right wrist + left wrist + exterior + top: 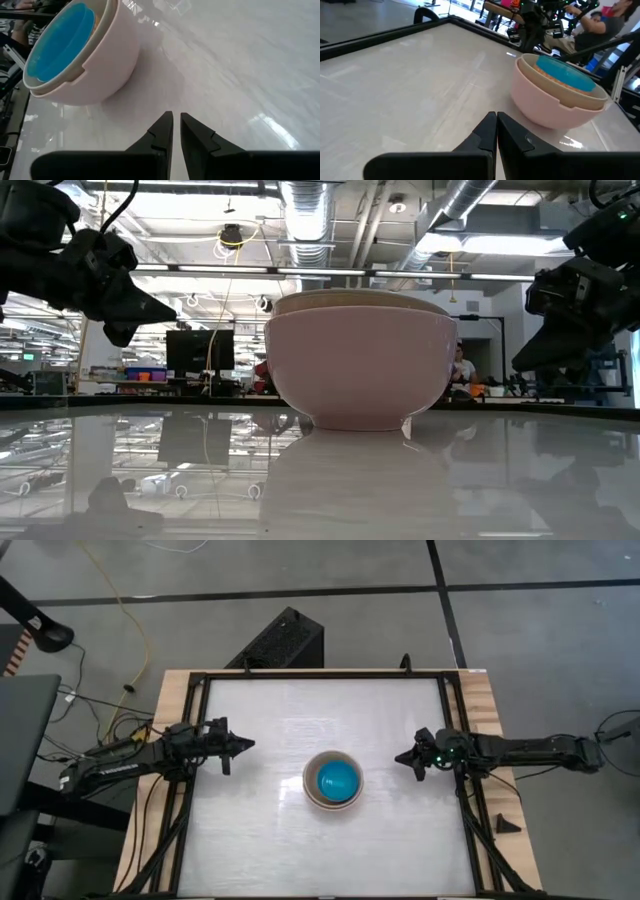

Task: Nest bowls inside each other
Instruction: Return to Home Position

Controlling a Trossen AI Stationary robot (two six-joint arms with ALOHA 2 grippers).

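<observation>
The bowls stand nested in one stack (pixel 333 780) at the table's middle. A pale pink bowl (pixel 360 370) is outermost, a grey-beige one (pixel 580 97) sits inside it, and a light blue one (pixel 60 42) lies innermost. The stack rests on the pink bowl's base. My left gripper (pixel 248 746) hovers to the left of the stack, shut and holding nothing; the left wrist view shows its fingers (pixel 495 116) together. My right gripper (pixel 399 755) hovers to the right of the stack, its fingers (pixel 176 116) a narrow gap apart with nothing between them.
A black rail (pixel 320 675) frames the white table top. A black box (pixel 280 640) stands on the floor beyond the far edge. A small black wedge (pixel 507 824) lies on the wooden border at the right. A person (pixel 615 20) sits in the room behind.
</observation>
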